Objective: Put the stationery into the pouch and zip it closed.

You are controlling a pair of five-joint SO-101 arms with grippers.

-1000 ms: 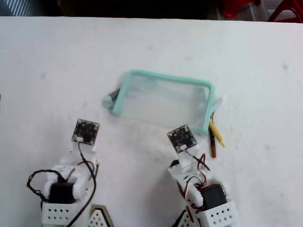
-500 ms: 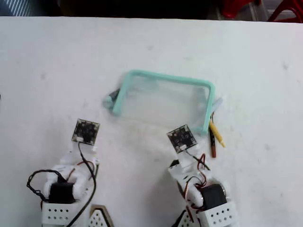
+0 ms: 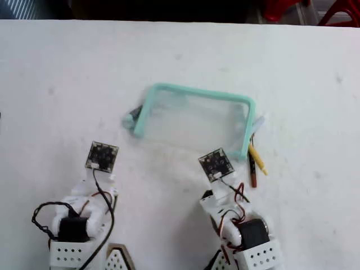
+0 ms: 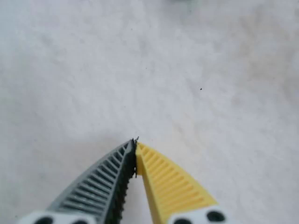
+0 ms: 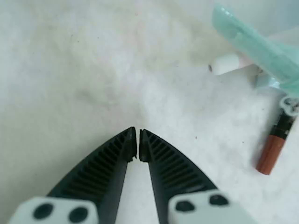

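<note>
Logging left pincer and right pincer both closed, empty; limp light pouch flat on surface, slim slippery pens against its right end, likely best pinched mid-barrel.

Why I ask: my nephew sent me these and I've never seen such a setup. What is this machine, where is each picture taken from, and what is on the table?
These are two small robot arms at a white table, the left arm and the right arm. The high view comes from a fixed camera looking down over both. The other two pictures come from a camera on each arm's wrist, looking along its pincer. The left gripper, grey and yellow, and the right gripper, black, are both shut and hold nothing. On the table lies a clear pouch with a mint-green edge. At its right end lie a yellow pen and a brown pen. I cannot tell whether their far ends are inside the pouch.
</note>
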